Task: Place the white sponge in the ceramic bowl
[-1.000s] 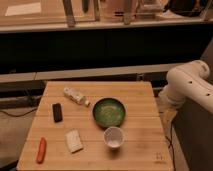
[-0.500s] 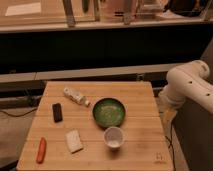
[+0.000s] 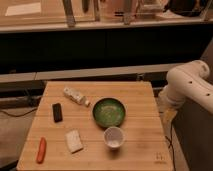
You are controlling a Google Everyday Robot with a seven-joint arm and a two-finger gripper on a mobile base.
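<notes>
Since the reach has yet to begin, it should cross the wooden table (image 3: 145, 152) leftward, pass the ceramic bowl (image 3: 109, 111) at centre, then drop from above onto the white sponge (image 3: 74, 140). The sponge lies flat at front-left, apart from the bowl. Keep clear of the white cup (image 3: 114, 137) just in front of the bowl. Arm (image 3: 189, 85) folded off the table's right edge, elbow high. Gripper state can't be told.
</notes>
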